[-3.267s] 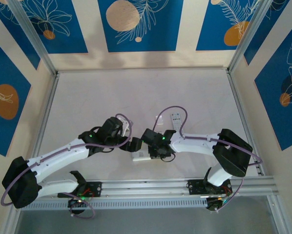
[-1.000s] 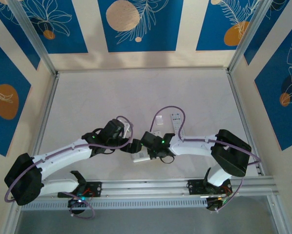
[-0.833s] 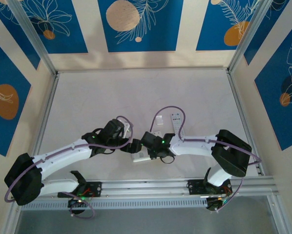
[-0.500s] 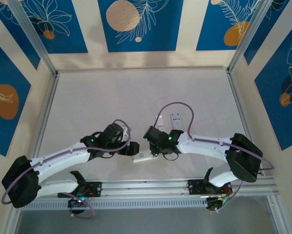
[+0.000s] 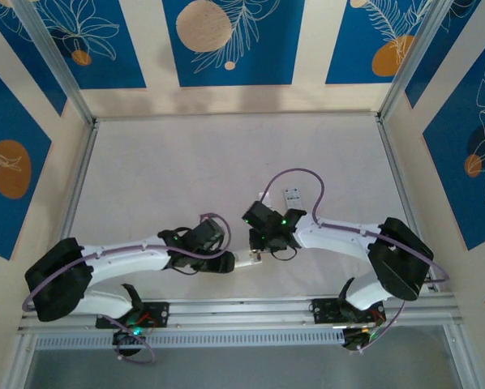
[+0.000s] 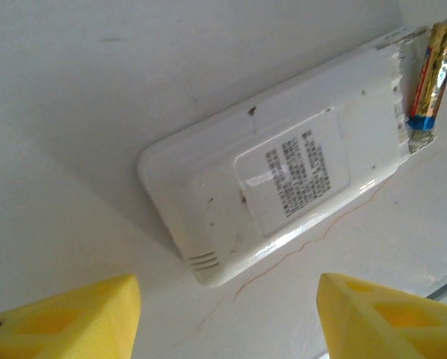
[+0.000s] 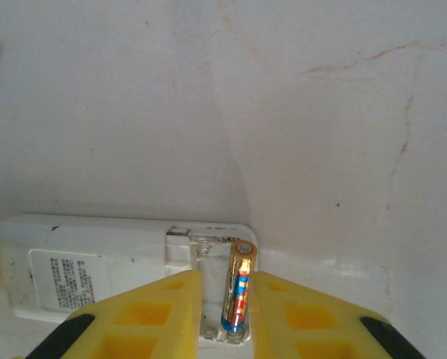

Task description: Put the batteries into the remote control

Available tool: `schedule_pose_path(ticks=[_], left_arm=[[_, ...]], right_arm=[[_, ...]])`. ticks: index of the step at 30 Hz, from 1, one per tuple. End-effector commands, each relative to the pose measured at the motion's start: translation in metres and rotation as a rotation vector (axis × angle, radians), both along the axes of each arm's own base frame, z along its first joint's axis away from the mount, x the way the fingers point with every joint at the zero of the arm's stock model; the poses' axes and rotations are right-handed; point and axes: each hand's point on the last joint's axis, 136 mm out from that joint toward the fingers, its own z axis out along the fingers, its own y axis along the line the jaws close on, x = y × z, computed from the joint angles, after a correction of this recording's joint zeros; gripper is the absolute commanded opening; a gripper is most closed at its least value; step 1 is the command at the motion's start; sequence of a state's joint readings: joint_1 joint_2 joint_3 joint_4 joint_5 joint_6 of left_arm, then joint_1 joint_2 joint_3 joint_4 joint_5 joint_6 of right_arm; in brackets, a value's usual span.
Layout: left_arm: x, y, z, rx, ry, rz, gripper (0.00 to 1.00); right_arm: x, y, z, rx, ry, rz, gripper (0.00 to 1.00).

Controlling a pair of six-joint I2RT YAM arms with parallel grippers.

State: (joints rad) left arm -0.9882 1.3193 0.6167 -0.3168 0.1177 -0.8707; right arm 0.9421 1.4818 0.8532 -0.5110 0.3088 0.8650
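Battery (image 7: 237,288) stood at end of remote (image 6: 283,179), lower centre.
Right pincer (image 7: 227,283) straddled it; left pincer (image 6: 227,299) gaped wide, empty.

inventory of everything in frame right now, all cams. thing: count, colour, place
remote control: 1, white, back face up on the table between the two grippers, battery bay open at one end
battery: 1, gold with blue band, at the open bay
second remote: 1, pale, on the table beyond the right arm
table: 1, white, faintly veined
wall panels: blue with orange and white prints, on three sides
frame rail: 1, aluminium, near edge
cables: 2, purple, one along each arm
left gripper: yellow fingers, wide open, above the remote control
right gripper: yellow fingers, narrow gap, battery seen between them; grip unclear
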Motion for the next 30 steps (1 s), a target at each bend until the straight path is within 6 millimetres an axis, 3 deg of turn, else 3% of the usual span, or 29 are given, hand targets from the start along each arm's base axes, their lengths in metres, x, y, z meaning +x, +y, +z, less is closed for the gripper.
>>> schedule_pose_path(ticks=[1, 14, 24, 30], left_arm=[[0.007, -0.015, 0.008, -0.043, -0.016, 0.009, 0.63], [0.012, -0.016, -0.005, -0.016, -0.015, 0.021, 0.5], [0.013, -0.015, -0.008, -0.006, -0.009, 0.028, 0.5], [0.013, -0.016, -0.009, -0.005, -0.008, 0.03, 0.5]], right_arm=[[-0.006, -0.001, -0.011, -0.008, 0.045, 0.008, 0.24], [-0.01, -0.008, -0.024, -0.047, 0.057, 0.004, 0.22], [-0.015, -0.002, -0.032, -0.085, 0.064, 0.041, 0.18], [-0.032, -0.009, -0.041, -0.129, 0.086, 0.06, 0.16]])
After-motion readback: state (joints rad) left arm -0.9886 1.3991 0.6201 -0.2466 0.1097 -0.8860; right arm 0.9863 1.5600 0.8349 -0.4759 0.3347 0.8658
